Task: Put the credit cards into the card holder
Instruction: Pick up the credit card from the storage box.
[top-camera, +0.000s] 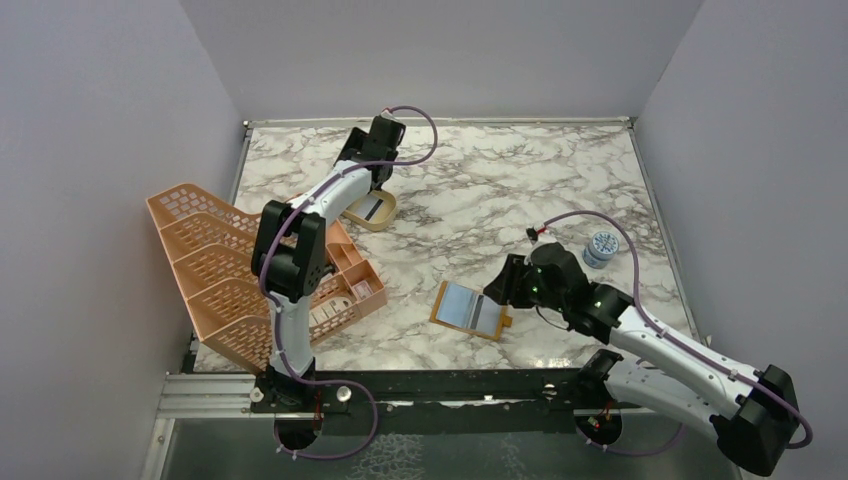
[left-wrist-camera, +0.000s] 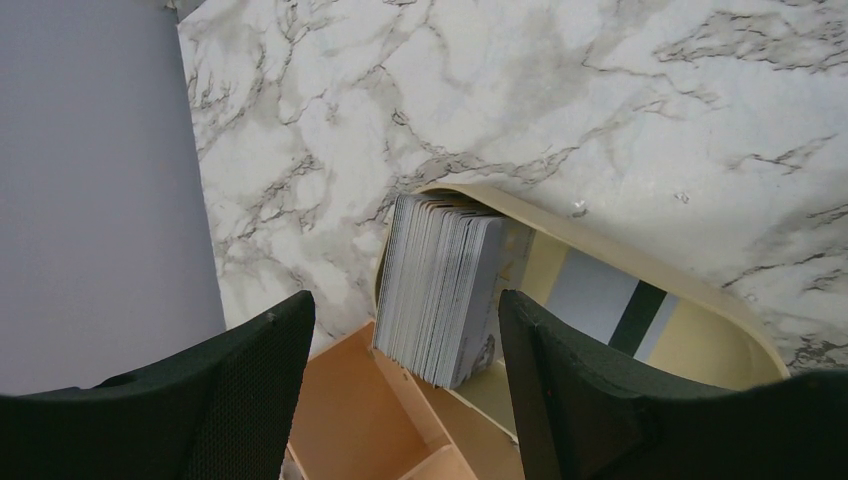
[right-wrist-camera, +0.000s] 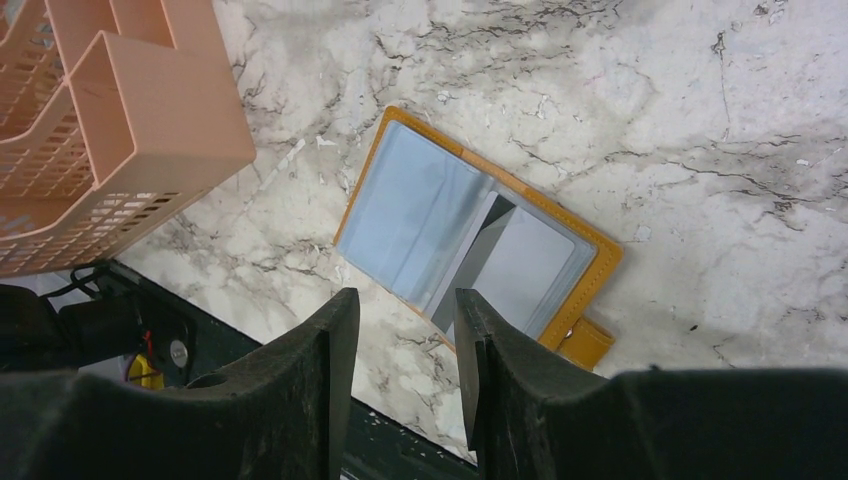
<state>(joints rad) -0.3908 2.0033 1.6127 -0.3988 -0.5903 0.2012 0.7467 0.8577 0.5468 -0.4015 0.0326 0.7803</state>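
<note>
Left gripper (left-wrist-camera: 402, 305) is spread wide and empty, the credit cards (left-wrist-camera: 440, 290) standing on edge in a tan dish (left-wrist-camera: 705, 350) right below it. Right gripper (right-wrist-camera: 405, 300) has just a narrow gap, holding nothing, with the card holder (right-wrist-camera: 420, 200) lying open on the bench (right-wrist-camera: 700, 100) directly under it.

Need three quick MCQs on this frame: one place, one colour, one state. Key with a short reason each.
1. The stack of credit cards stands:
A) inside the card holder
B) in the tan dish
C) under the card holder

2. The card holder's border is:
A) mustard-orange
B) green
C) black

3. The card holder is:
A) snapped shut
B) standing on edge
C) lying open

Key:
1. B, the left wrist view shows the stack on edge inside the dish.
2. A, an orange rim frames the pale pockets.
3. C, its grey-blue inside faces up.
</note>
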